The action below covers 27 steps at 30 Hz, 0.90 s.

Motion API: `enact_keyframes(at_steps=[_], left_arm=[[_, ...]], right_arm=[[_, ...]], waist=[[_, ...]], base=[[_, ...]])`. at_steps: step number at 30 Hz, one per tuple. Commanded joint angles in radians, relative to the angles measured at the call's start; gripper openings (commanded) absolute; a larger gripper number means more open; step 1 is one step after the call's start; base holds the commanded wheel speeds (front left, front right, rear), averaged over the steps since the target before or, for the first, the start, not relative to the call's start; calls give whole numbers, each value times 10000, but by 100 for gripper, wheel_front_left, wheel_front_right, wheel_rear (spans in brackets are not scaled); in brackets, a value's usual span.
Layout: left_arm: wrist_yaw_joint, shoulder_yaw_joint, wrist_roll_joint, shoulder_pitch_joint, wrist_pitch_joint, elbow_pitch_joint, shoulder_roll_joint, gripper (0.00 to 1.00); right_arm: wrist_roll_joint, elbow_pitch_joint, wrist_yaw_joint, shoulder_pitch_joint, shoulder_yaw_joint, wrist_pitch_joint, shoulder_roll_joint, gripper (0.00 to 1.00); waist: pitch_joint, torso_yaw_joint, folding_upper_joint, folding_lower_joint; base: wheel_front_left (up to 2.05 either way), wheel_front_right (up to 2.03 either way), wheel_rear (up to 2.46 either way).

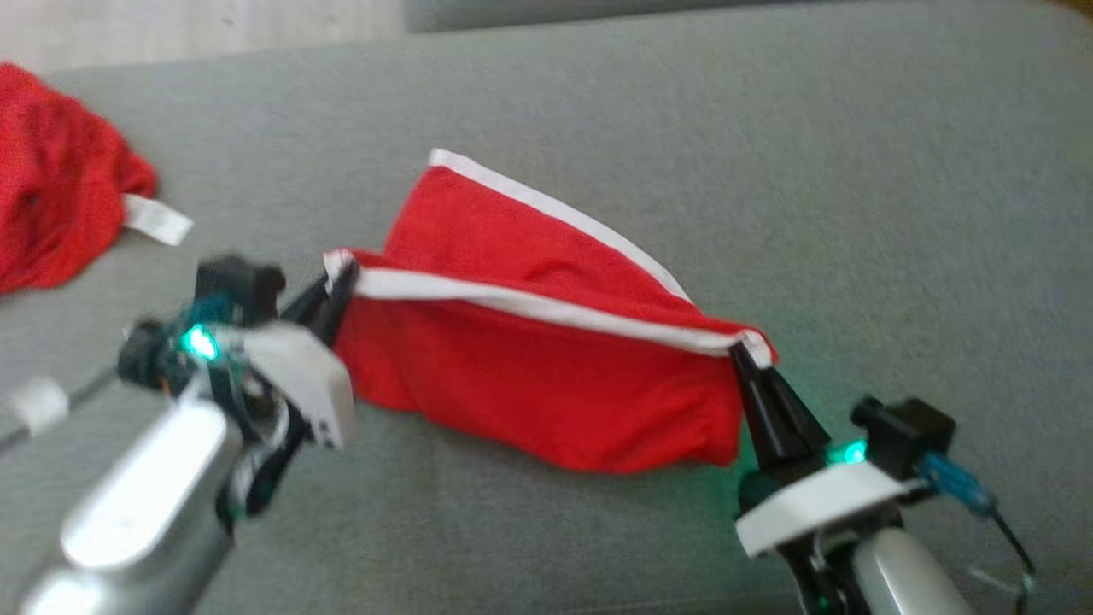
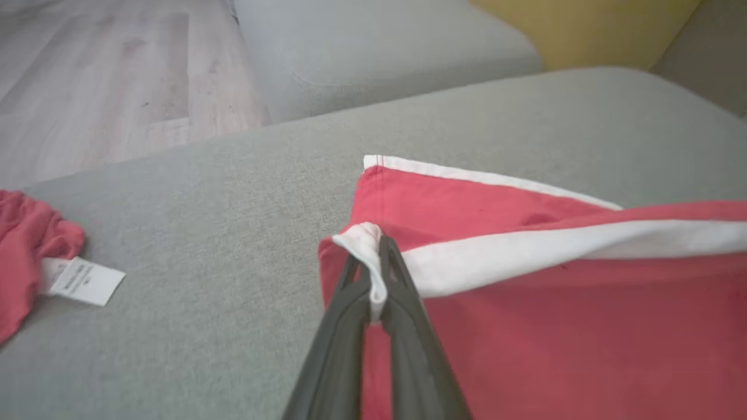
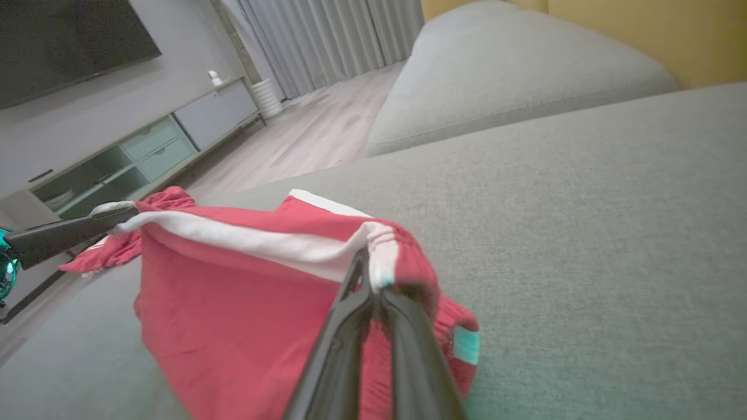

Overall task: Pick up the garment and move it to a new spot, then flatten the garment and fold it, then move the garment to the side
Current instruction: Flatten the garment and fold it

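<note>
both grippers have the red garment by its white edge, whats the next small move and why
Probably lower both together, keeping the white trim taut, to lay the red garment flat on the gray cushion: the left gripper and right gripper pinch the trim's opposite ends, and the cloth below hangs bunched.

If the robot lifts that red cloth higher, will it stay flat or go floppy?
Probably floppy: the red garment sags and bunches between the left gripper and right gripper. Likely light too, since thin fingertip pinches hold its white edge.
</note>
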<state>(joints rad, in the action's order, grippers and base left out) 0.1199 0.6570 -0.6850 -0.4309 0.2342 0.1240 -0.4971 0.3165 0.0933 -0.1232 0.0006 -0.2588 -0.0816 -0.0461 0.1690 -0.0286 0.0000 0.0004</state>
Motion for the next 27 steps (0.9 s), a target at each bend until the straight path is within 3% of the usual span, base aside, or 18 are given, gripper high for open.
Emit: enact_keyframes(at_steps=[1,10,20,21,23,24,27], left_arm=[[-346,-261,176,-1274,397,465,-236,0],[-1406,119,319,-3670,1204,3322,296,0],[-1717,126,221,-4455,1158,5063,565,0],[-1731,115,232,-4527,1099,5203,561,0],[-1742,72,257,-4673,894,5439,567,70],[-1746,55,266,-4737,801,5547,579,100],[-1747,-19,234,-4893,536,5815,663,100]], right_arm=[[152,88,-75,-755,-431,-156,-44,0],[855,1701,-75,-2454,-1320,-851,-42,0],[1334,2660,-75,-3264,-2144,-1311,-42,0],[1385,2730,-75,-3340,-2203,-1359,-42,4],[1492,2852,-75,-3469,-2342,-1445,-42,42],[1523,2903,-75,-3527,-2439,-1479,-42,100],[1584,3008,-75,-3645,-2632,-1571,-42,100]], waist=[[774,-724,0,-4],[1604,-1686,0,-4],[1778,-2183,0,-4],[1780,-2205,0,-4],[1771,-2224,0,-4],[1765,-2218,0,-4],[1735,-2151,0,-4]], base=[[0,0,0],[0,0,0],[0,0,0],[0,0,0],[0,0,0],[0,0,0],[0,0,0]])
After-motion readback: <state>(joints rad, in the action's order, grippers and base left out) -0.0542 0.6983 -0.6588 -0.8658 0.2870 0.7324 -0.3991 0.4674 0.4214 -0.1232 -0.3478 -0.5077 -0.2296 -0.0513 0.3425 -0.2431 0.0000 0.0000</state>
